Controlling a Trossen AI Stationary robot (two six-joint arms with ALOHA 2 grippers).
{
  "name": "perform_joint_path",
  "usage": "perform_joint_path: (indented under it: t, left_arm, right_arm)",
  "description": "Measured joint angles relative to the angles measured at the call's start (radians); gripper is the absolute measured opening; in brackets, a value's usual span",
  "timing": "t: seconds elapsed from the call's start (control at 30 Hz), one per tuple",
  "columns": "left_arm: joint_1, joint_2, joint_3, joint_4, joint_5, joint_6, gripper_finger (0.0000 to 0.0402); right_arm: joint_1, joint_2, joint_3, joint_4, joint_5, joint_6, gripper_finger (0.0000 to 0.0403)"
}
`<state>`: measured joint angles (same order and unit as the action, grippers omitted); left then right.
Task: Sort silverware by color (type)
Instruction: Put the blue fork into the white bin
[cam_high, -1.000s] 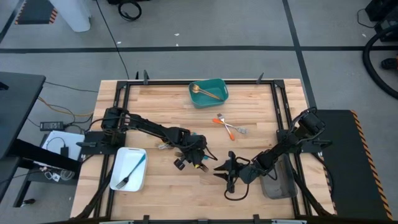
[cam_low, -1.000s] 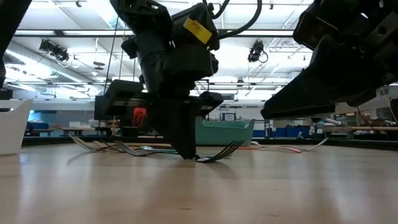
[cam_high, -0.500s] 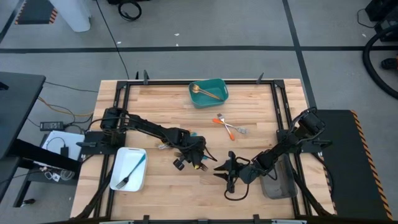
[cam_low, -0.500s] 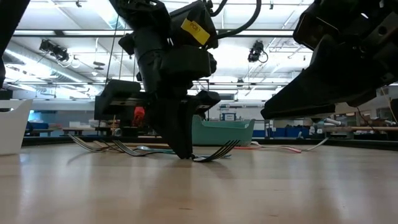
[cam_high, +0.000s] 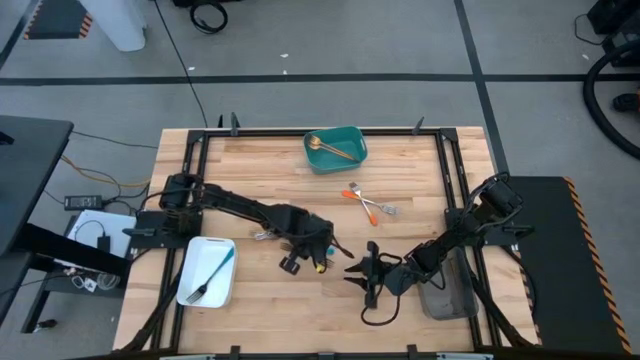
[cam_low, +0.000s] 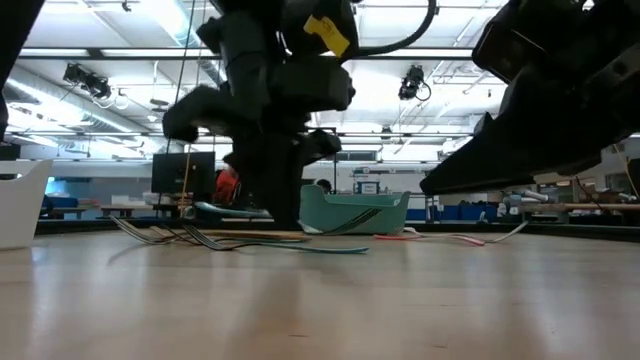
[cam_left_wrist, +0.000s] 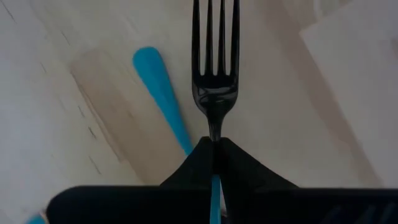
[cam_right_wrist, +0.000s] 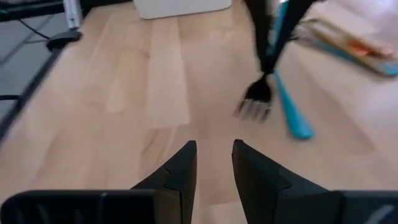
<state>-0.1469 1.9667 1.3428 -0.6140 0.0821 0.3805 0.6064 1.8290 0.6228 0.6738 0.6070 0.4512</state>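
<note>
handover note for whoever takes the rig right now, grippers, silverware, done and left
Left gripper: mid-table, shut on a blue-handled fork, lifted off the wood.
Right gripper: waits beside it, slightly open, holding nothing.
Done: gold piece in the teal tray; blue fork in the white tray.
Left: held fork likely goes to the white tray; loose blue piece, small pile and orange pair remain on the table.

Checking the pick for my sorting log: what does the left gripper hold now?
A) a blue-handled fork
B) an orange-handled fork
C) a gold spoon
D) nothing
A: in the left wrist view the left gripper is shut on a blue-handled fork, dark tines pointing ahead, lifted above the table.
</note>
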Motion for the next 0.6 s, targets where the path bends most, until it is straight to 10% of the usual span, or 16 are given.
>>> perform_joint_path:
  t: [0.6]
  left_arm:
    - [-0.119, -0.112, 0.003, -0.231, -0.110, -0.455, 0.0019]
  right_arm:
    - [-0.055, -0.010, 0.000, 0.020, 0.110, -0.253, 0.0110]
